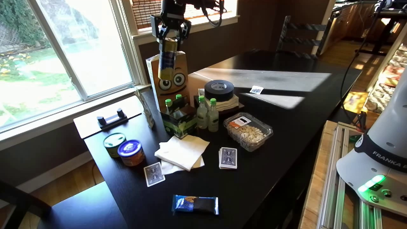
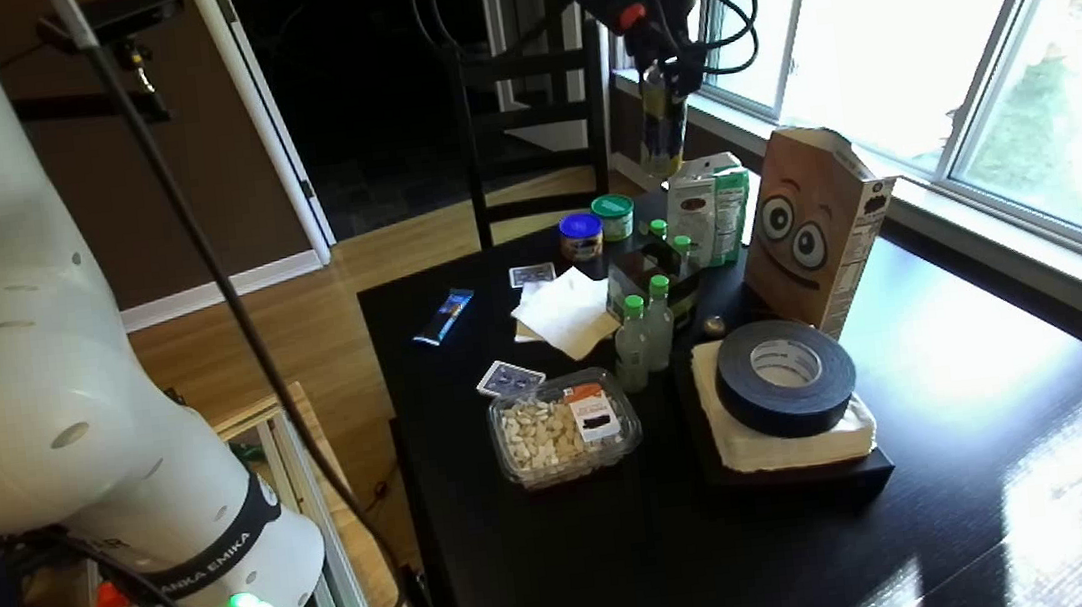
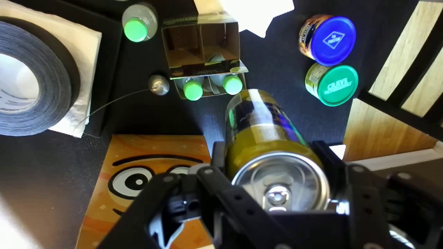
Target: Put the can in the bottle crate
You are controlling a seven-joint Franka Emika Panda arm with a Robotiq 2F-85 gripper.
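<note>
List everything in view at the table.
cylindrical metal can: 1, yellow-and-blue, in the jaws
cardboard bottle crate: 1, green-and-dark, on black table
green-capped bottles: 4, translucent, two in crate, two beside
cartoon-faced cardboard box: 1, orange, near crate
upright pouch: 1, white-and-green, near crate
small ball: 1, silvery, near crate
round tins: 2, blue-lidded and green-lidded, adjacent
flat napkins: several, white, near crate
playing cards: pile and single, blue-backed, flanking napkins
wrapped bar: 1, blue, near table corner
plastic tub: 1, clear, near bottles
tape roll: 1, dark, on cream square stack
robot arm: 1, white, beside table
jaws: 1 pair, black, shut on can
</note>
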